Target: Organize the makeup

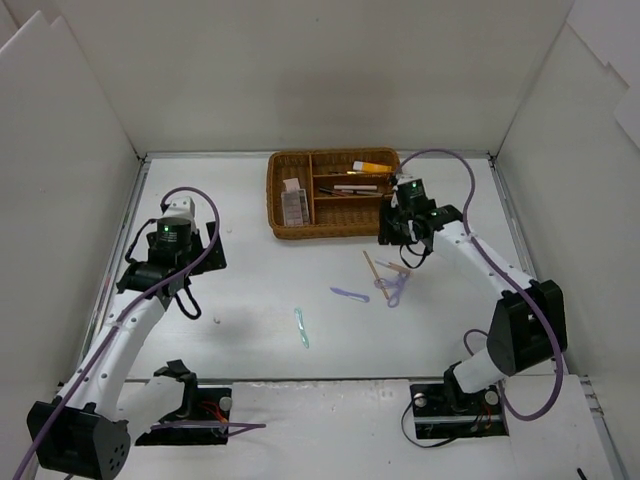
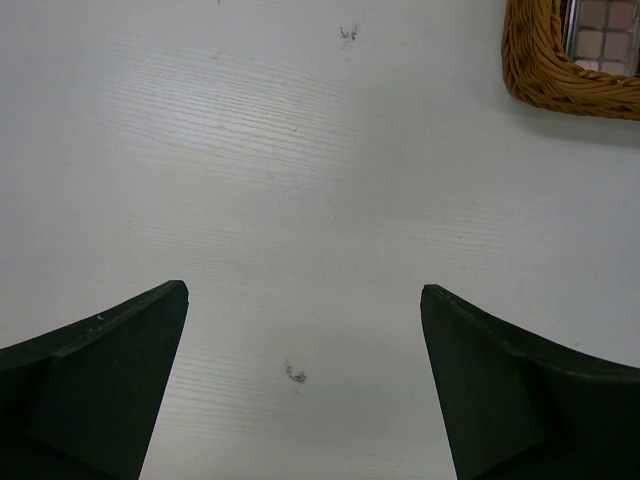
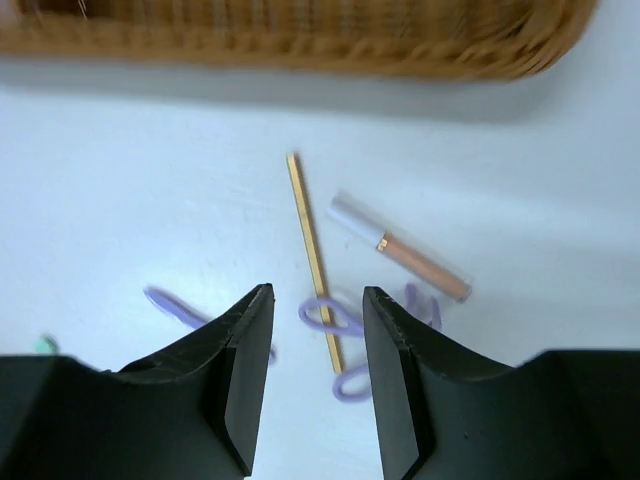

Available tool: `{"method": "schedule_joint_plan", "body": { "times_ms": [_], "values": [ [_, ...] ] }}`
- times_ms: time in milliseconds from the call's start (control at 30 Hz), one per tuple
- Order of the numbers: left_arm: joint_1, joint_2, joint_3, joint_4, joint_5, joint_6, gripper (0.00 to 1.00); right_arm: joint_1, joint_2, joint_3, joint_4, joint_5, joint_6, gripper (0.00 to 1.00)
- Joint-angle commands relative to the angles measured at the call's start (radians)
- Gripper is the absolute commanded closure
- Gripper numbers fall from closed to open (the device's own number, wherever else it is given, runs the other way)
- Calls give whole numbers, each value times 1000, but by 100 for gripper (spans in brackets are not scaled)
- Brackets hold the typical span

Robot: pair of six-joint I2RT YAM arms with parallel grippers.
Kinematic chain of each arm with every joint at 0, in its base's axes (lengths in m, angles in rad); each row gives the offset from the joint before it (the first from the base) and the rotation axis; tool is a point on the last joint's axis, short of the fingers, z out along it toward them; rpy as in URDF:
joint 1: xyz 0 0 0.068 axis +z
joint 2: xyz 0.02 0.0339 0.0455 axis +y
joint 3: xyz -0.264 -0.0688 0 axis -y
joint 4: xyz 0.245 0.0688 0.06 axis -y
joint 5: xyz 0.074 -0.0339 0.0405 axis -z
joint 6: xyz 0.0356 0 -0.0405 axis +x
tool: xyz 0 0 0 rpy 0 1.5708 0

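Observation:
Loose makeup lies on the white table below the wicker tray (image 1: 335,228): a thin gold pencil (image 3: 308,230), a clear tube of beige liquid with a pale cap (image 3: 410,252), a lilac looped tool (image 3: 335,318), a second lilac tool (image 1: 349,294) and a mint tool (image 1: 301,327). My right gripper (image 3: 315,292) hovers over the gold pencil and the looped tool, jaws partly open, nothing between them. In the tray rest an eyeshadow palette (image 1: 294,205), an orange tube (image 1: 372,166) and thin pencils. My left gripper (image 2: 304,290) is wide open above bare table.
White walls close in the table on three sides. The tray's near-left corner (image 2: 535,70) shows at the top right of the left wrist view. Both arm bases and their cables sit at the near edge.

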Motion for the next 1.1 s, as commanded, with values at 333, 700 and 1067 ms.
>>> {"method": "schedule_joint_plan", "body": {
  "times_ms": [333,700,1067],
  "values": [
    [5,4,10,48,-6,13,3,90,213,-38,-41,-92,-265,63],
    [5,-22,3,39,-23,7,3,101,305,-32,-38,-125,-302,71],
    [5,-27,3,37,-25,4,3,175,264,-25,-41,-115,-305,100]
  ]
}}
